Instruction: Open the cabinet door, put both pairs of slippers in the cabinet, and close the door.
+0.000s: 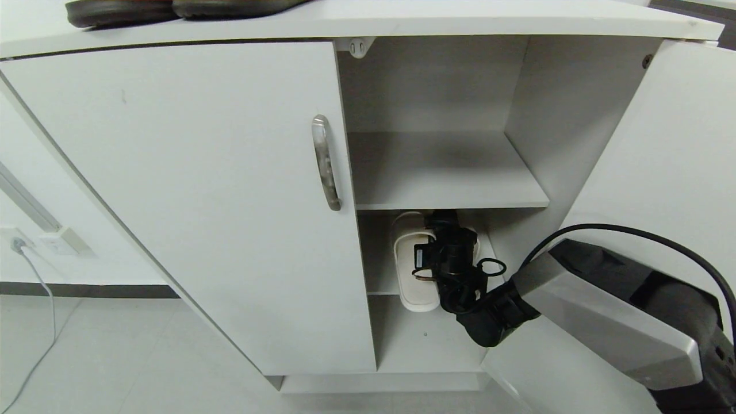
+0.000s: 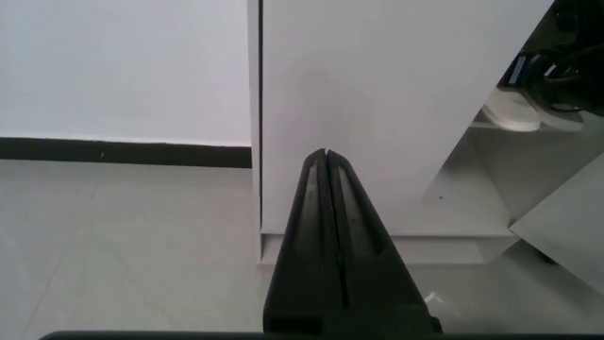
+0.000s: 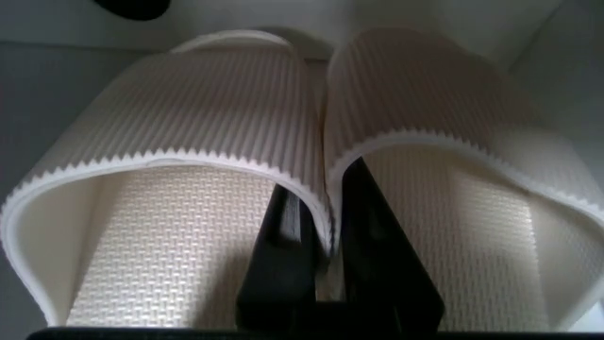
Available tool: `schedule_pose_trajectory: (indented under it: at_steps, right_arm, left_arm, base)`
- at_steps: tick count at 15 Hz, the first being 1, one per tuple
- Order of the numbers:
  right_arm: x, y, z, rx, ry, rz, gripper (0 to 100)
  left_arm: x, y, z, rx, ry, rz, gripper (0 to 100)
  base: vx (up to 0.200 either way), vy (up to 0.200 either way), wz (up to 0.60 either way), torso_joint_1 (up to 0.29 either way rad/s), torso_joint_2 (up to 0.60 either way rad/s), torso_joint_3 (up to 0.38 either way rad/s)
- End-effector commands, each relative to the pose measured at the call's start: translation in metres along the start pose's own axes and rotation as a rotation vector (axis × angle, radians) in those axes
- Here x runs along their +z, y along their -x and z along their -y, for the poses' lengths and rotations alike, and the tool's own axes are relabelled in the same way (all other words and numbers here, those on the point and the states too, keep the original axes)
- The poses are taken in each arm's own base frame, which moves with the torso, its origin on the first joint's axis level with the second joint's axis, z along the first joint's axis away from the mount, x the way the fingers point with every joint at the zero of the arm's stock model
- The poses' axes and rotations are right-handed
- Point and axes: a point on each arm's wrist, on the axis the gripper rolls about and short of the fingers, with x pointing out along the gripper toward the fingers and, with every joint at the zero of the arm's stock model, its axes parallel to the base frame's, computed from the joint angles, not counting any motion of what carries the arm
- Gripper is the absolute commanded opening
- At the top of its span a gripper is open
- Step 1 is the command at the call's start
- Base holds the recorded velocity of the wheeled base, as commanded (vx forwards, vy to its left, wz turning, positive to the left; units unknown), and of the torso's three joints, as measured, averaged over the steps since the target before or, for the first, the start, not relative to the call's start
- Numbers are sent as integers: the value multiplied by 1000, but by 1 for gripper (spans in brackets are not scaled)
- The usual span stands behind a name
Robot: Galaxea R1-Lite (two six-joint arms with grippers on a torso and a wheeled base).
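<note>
The cabinet stands with its left door closed, the metal handle at that door's inner edge, and its right door swung open. The open half exposes an upper shelf, a lower shelf and the cabinet bottom. The pair of white slippers lies side by side on the lower shelf, with the near ends overhanging its front edge. The right arm enters the open half below the upper shelf. The right gripper sits at the slippers, its fingers narrowed on the two adjoining inner strap edges, pinching both slippers together. The pair of dark slippers rests on the cabinet's top surface, above the closed left door. The left gripper hangs low above the floor in front of the closed door, apart from the cabinet, its black fingers pressed flat together with nothing between them.
</note>
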Motion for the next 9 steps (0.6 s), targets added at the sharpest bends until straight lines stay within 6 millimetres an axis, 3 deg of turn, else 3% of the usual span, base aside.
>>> schedule_pose_trajectory:
  at_steps: [1, 9]
  right_arm:
    - [-4, -9, -2, -7, -2, 3, 0]
    - [-11, -25, -3, -22, 7, -12, 0]
  left_arm:
    - [0, 0, 0, -1, 0, -1, 0]
    - [0, 0, 0, 1, 0, -1, 0]
  base:
    - [0, 0, 0, 0, 0, 0]
    - [0, 0, 0, 0, 0, 0]
